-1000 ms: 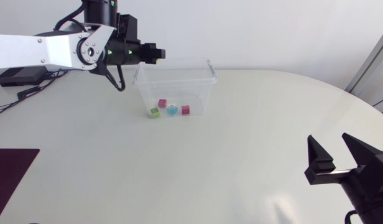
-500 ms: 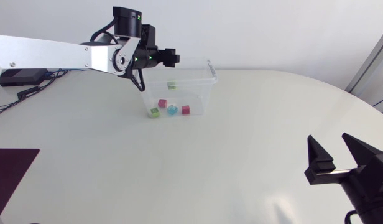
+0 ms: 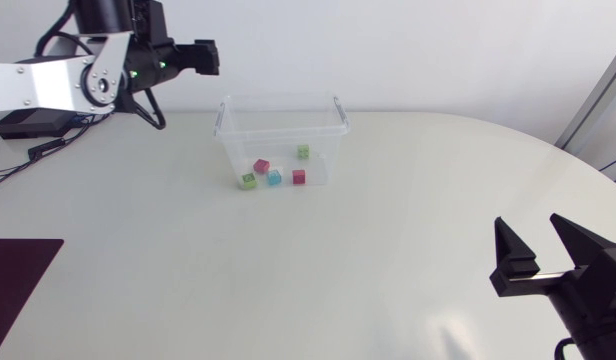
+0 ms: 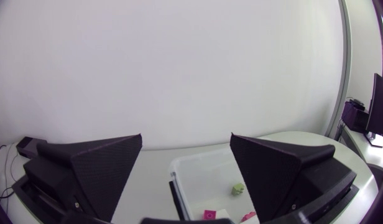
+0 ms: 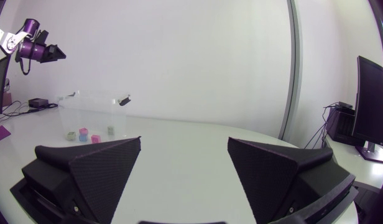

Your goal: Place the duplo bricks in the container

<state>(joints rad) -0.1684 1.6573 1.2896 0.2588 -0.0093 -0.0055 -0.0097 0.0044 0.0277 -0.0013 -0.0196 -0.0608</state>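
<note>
1. A clear plastic rectangular container [image 3: 228, 150] stands on the white rounded table [image 3: 408, 220], and six small duplo bricks, one of them white, lie on its floor.
2. Along the container's near wall, a lime-green brick [image 3: 248, 180], a cyan brick [image 3: 274, 177] and a dark pink brick [image 3: 298, 176] lie in a loose row.
3. A lighter pink brick [image 3: 261, 166] sits tilted just behind the lime-green and cyan ones. A pale green brick [image 3: 303, 151] lies apart from the rest, nearer the container's far right corner.
4. The left gripper [image 3: 213, 57] hangs in the air up and to the left of the container, outside its rim, with the fingers pointing towards it. Its jaws are spread wide with nothing between them, and its wrist view looks down past them onto the container's open top.
5. The right gripper [image 3: 529, 222] sits well apart from the container, near the table's right edge. Its jaws are also wide apart and hold nothing.
6. A dark maroon mat [image 3: 18, 270] lies flat on the table, well to the left of the container.
</note>
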